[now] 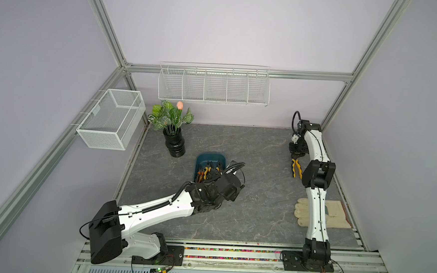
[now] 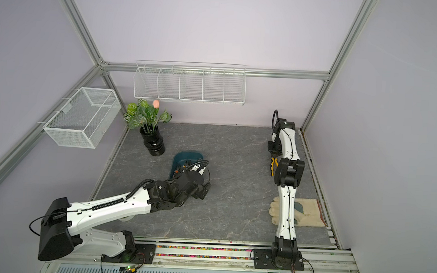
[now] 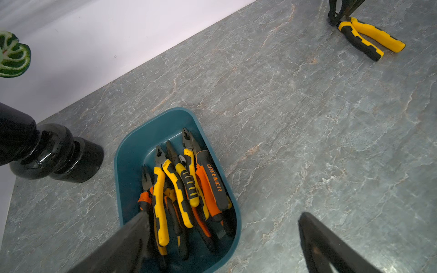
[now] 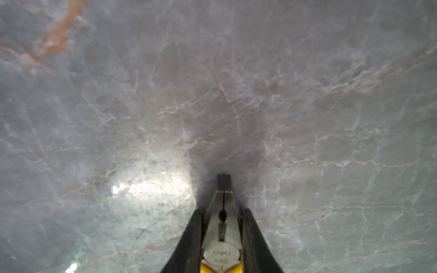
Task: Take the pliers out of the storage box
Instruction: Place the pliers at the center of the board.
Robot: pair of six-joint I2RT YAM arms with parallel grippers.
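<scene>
Closest to the lens, the right gripper (image 4: 223,211) had its two black fingers (image 4: 189,236) clamped on the steel head of a pair of yellow-and-black pliers (image 4: 223,189), the blunt nose pointing level along the stone. Those handles splayed in a narrow V low over the slab near its right edge (image 1: 296,169); whether they touched it could not be told.

The other pliers (image 3: 179,189), yellow-and-black and orange-and-black with dark metal noses, lay heaped and overlapping in the shallow dark teal plastic storage box (image 3: 132,146), a rounded-corner tub left of the slab's middle (image 1: 208,157). The left gripper (image 3: 222,215) hung over the box's near end with its fingers spread wide, holding nothing.

A glossy black ribbed vase (image 1: 175,145) of green leaves stood near the box's far left corner. Broad bare stone lay between the box and the gripped pair. A cream fabric work glove (image 1: 337,214) lay flat by the right edge, partly under the right arm.

The grey veined marble-look tabletop (image 1: 263,150) was ringed by pale lilac walls and aluminium posts, with a white wire mesh basket (image 1: 112,119) and a long white wire rack (image 1: 212,86) hung above.
</scene>
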